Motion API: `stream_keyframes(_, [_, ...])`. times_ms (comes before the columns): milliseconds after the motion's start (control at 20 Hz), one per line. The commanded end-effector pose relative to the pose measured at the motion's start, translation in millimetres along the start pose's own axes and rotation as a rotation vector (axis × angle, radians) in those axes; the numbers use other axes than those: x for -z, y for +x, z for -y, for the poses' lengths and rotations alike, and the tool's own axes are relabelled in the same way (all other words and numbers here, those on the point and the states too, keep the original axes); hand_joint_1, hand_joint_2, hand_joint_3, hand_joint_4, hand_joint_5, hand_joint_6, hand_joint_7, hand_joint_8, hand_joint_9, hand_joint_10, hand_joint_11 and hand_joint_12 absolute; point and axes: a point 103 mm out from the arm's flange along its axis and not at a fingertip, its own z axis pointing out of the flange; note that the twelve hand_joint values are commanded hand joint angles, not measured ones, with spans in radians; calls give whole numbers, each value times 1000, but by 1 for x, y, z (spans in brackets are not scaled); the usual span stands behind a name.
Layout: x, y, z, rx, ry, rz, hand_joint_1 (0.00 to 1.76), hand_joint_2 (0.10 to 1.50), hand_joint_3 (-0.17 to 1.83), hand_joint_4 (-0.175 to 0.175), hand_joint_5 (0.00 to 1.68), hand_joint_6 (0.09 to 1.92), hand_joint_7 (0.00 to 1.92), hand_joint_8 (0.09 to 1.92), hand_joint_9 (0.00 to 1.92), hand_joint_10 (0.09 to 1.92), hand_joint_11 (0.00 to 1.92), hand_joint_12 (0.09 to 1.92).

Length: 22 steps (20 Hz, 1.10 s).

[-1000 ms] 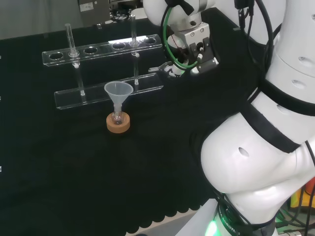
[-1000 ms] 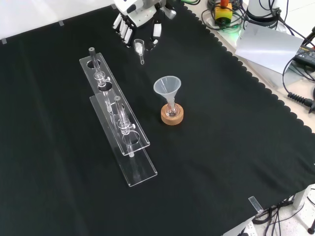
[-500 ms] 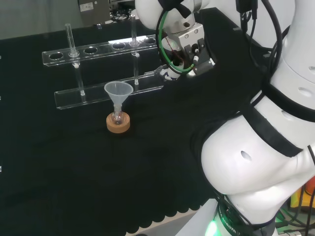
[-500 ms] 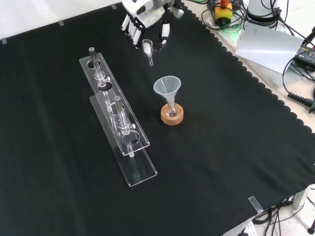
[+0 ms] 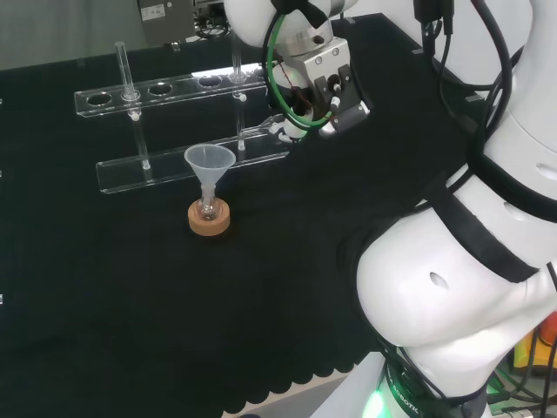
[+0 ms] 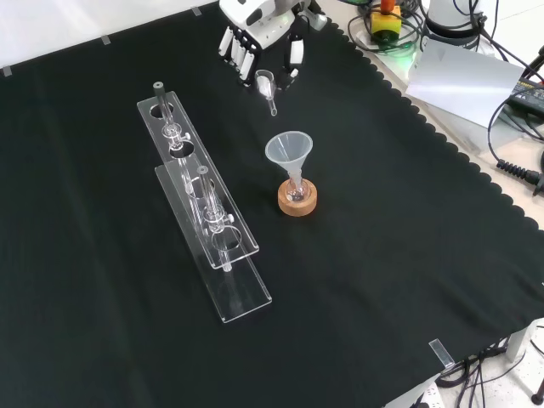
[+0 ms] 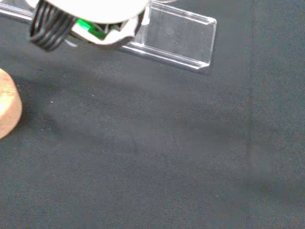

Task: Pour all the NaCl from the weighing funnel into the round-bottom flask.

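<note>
on the black-clothed counter stands a clear test tube rack with a few tubes. beside it, a round-bottom flask on a cork ring carries a plastic funnel. the hand, fingers curled, pinches the weighing funnel above the cloth beyond the flask.

bench — black cloth | on it: clear rack; cork ring — under flask

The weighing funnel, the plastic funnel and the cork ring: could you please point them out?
weighing funnel (image 6: 265, 82), front view, its scoop end.
plastic funnel (image 6: 289, 150), front view, its cone.
cork ring (image 5: 210, 220), head view, its side.
</note>
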Motion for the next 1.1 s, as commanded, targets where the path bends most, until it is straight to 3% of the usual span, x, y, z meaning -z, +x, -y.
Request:
stream_keyframes(50, [8, 17, 2, 32, -2, 20, 1101, 645, 783, 175, 1164, 920, 1124, 592, 1109, 403, 728, 1166])
stream_keyframes(750, [10, 40, -3, 66, 14, 175, 1102, 643, 781, 175, 1170, 910, 1121, 589, 1117, 396, 739, 1159])
stream_keyframes(1100, [11, 43, -10, 67, 36, 214, 1102, 643, 779, 175, 1172, 905, 1116, 587, 1119, 391, 741, 1155])
